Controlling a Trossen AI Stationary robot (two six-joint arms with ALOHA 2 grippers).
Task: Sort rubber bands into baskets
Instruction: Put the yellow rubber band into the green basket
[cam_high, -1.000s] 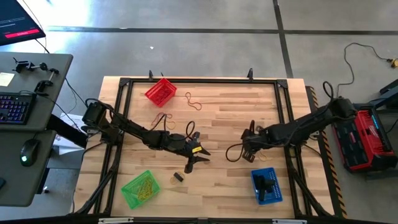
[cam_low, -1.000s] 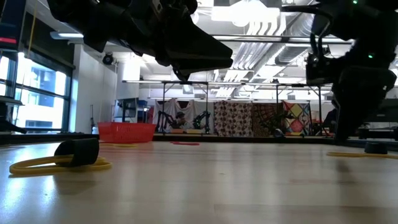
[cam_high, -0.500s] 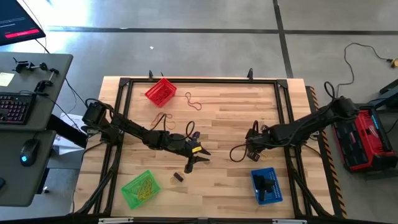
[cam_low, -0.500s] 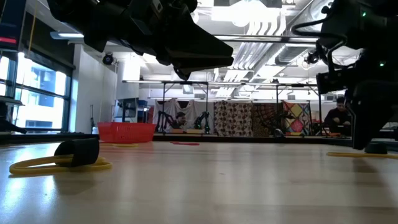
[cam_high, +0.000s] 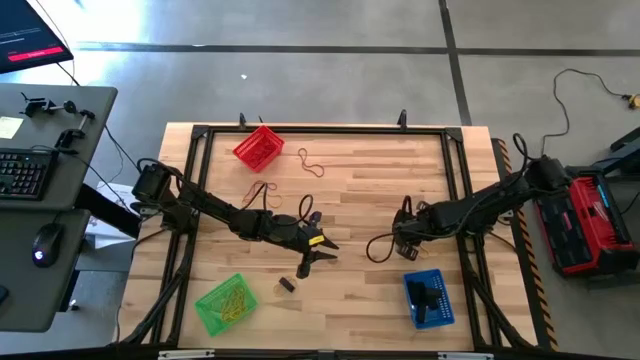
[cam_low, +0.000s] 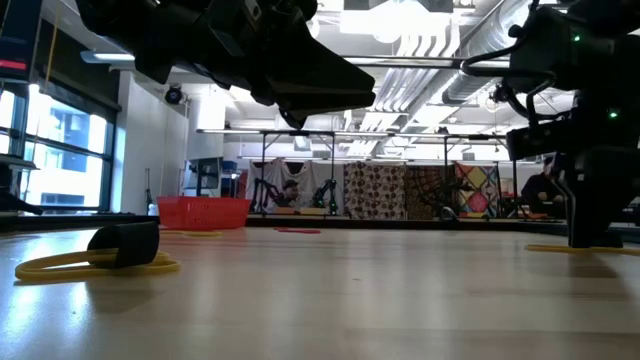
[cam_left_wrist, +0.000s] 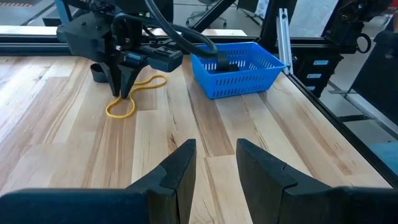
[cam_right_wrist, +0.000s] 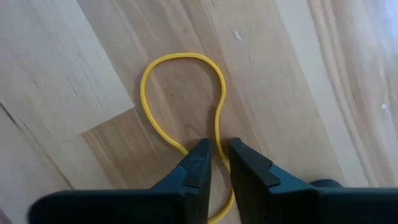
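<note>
Right tool (cam_right_wrist: 216, 163) is down on the pale wooden surface (cam_high: 350, 190), fingers nearly together astride a strand of the thin yellow rubber band (cam_right_wrist: 180, 93), just beside the blue perforated plastic basket (cam_high: 428, 298). Left tool (cam_left_wrist: 214, 165) hovers mid-surface, fingers apart, bare wood around it.

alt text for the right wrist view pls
The right gripper is down on a pale wooden table, its two dark fingers nearly together around one strand of a yellow rubber band. The band's loop lies flat ahead of the fingers.
</note>
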